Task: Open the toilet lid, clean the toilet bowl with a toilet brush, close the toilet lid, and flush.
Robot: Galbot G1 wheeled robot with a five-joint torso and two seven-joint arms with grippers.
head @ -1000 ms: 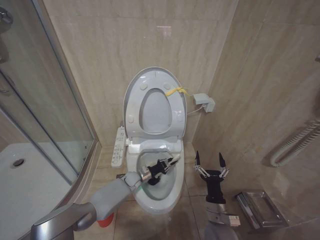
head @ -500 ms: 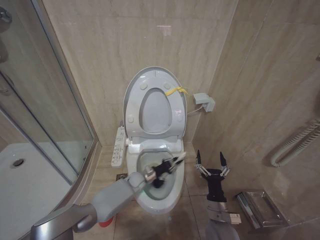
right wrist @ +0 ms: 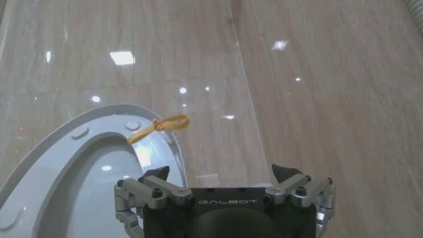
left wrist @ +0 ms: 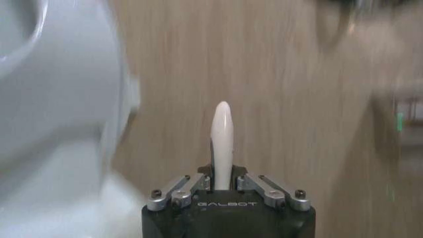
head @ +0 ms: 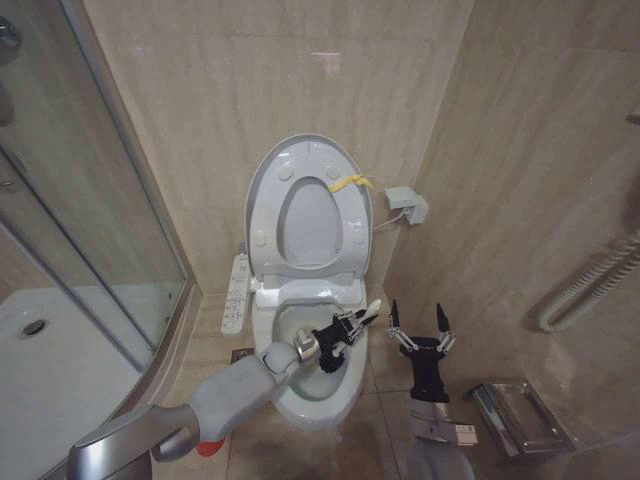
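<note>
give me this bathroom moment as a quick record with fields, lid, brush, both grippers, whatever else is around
toilet lid: raised, leaning against the wall, yellow strap at its rim
toilet bowl: open
toilet brush: gripped by its white handle, dark head down inside the bowl
left gripper: shut on the brush, over the bowl
right gripper: open, empty, beside the bowl, fingers pointing up
control panel: beside the seat
shower glass: on the robot's left

Head view: high up, angled down at the toilet bowl [head: 312, 385] in the tiled corner. Left wrist view: close along the toilet brush [left wrist: 222, 144] handle. Right wrist view: up past the toilet lid [right wrist: 79, 163], shared with the head view.
</note>
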